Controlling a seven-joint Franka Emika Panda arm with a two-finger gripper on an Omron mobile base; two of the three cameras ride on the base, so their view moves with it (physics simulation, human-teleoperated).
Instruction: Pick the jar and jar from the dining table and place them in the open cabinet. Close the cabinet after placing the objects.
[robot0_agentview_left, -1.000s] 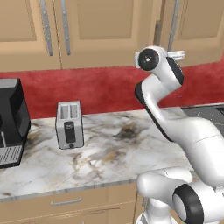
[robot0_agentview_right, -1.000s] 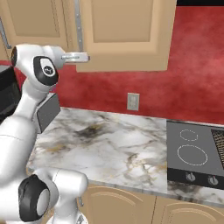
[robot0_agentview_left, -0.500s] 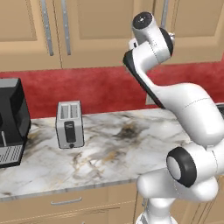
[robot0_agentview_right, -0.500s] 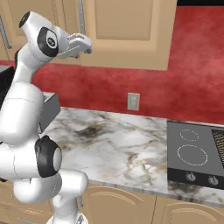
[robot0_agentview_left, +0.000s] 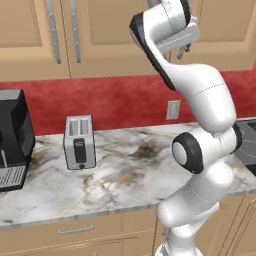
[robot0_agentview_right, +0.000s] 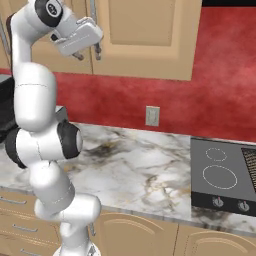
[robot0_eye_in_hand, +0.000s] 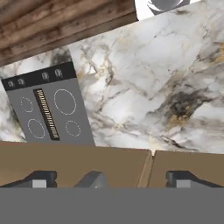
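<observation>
My gripper (robot0_agentview_left: 185, 51) is raised high in front of the light tan upper cabinets (robot0_agentview_left: 100, 35), close to the lower edge of a flat door (robot0_agentview_right: 145, 35) and its slim metal handles (robot0_agentview_right: 95, 30). In the right base view the gripper (robot0_agentview_right: 87, 53) points down and sideways. In the hand view the two dark fingertips (robot0_eye_in_hand: 41, 179) stand wide apart, so the gripper is open and holds nothing. Every cabinet door in view looks shut. Both jars are out of view. Below lies a white-grey marble top (robot0_agentview_left: 130, 170) with brown-gold veins over beige drawer fronts.
A silver toaster (robot0_agentview_left: 79, 142) and a black coffee machine (robot0_agentview_left: 12, 140) stand on the marble at the left. A grey cooktop (robot0_agentview_right: 222, 175) is set into it at the right. A wall socket (robot0_agentview_right: 152, 116) sits on the red backsplash.
The arm has unfolded upward: its lower joint rose from below the counter edge to about counter height, and the hand lifted a little toward the cabinet doors. The base has stayed put.
</observation>
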